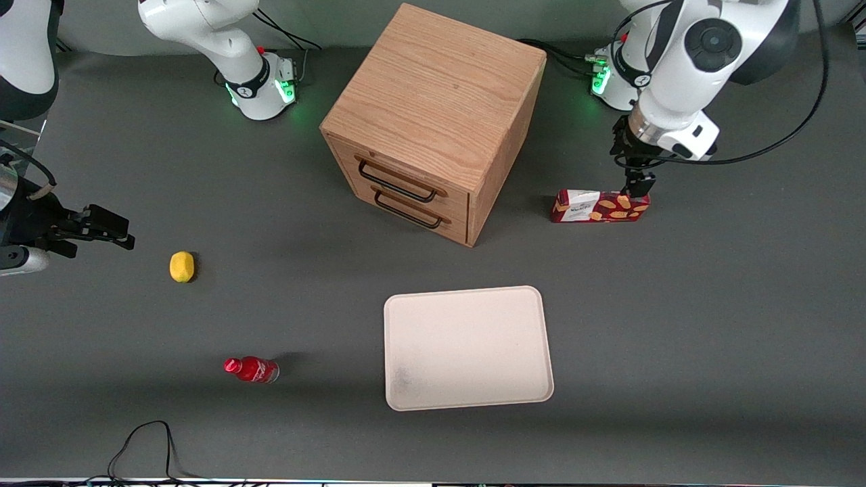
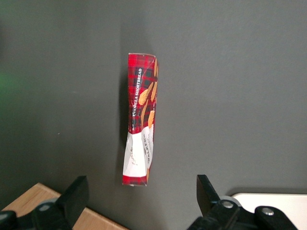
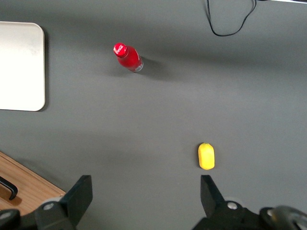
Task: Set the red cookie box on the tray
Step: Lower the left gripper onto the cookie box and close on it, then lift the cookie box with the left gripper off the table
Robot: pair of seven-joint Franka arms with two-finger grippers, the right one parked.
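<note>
Here the gripper (image 1: pixel 639 184) hovers above the red cookie box (image 1: pixel 600 206), fingers (image 2: pixel 76 196) apart.

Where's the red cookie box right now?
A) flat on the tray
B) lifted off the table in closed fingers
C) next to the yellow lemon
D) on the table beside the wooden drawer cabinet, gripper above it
D: the red cookie box sits on the table beside the drawer cabinet, with the open gripper above one end, and the tray bare.

Red cookie box (image 1: pixel 600 206) on edge, well apart from empty tray (image 1: pixel 467 348).
</note>
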